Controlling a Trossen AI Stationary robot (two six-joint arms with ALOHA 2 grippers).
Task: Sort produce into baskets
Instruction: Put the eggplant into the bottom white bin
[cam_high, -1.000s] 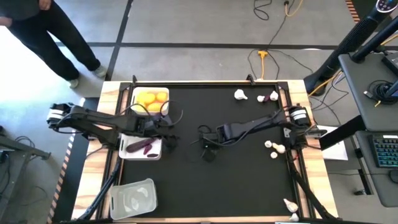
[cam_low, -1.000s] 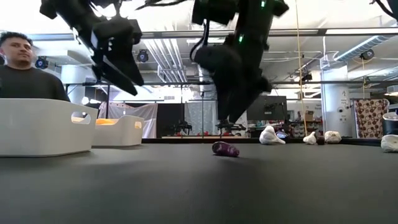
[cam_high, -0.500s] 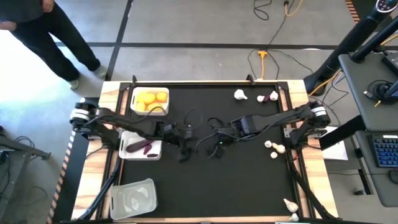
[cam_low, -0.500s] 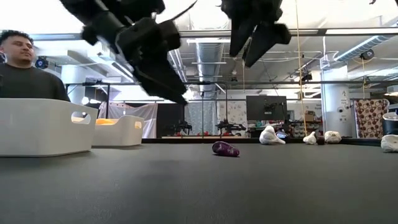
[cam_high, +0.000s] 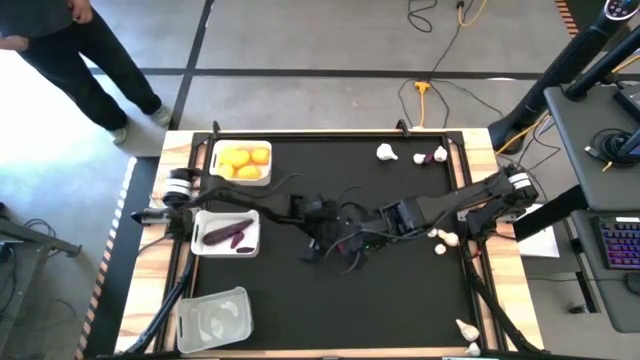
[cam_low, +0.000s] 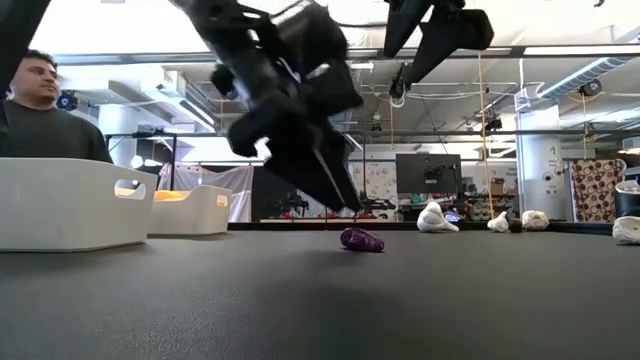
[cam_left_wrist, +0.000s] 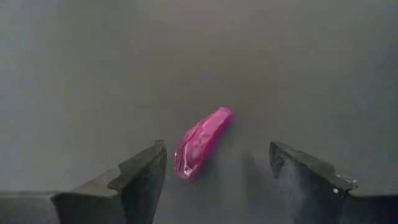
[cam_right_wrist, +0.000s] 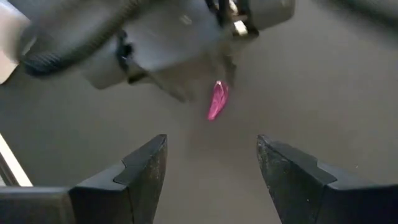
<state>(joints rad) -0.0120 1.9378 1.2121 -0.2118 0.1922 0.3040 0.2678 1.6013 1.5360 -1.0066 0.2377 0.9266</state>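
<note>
the left claw (cam_left_wrist: 214, 180) is spread just above the purple piece (cam_left_wrist: 202, 142) on the table (cam_left_wrist: 74, 74) – positioned to straddle it. the right claw (cam_right_wrist: 211, 174), also spread and empty, is held nearby.

Glossy purple sweet potato (cam_left_wrist: 201, 142) on matt black table (cam_left_wrist: 74, 74).

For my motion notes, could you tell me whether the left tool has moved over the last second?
Yes. The left tool has swung rightward, away from the white basket, toward the purple piece.
</note>
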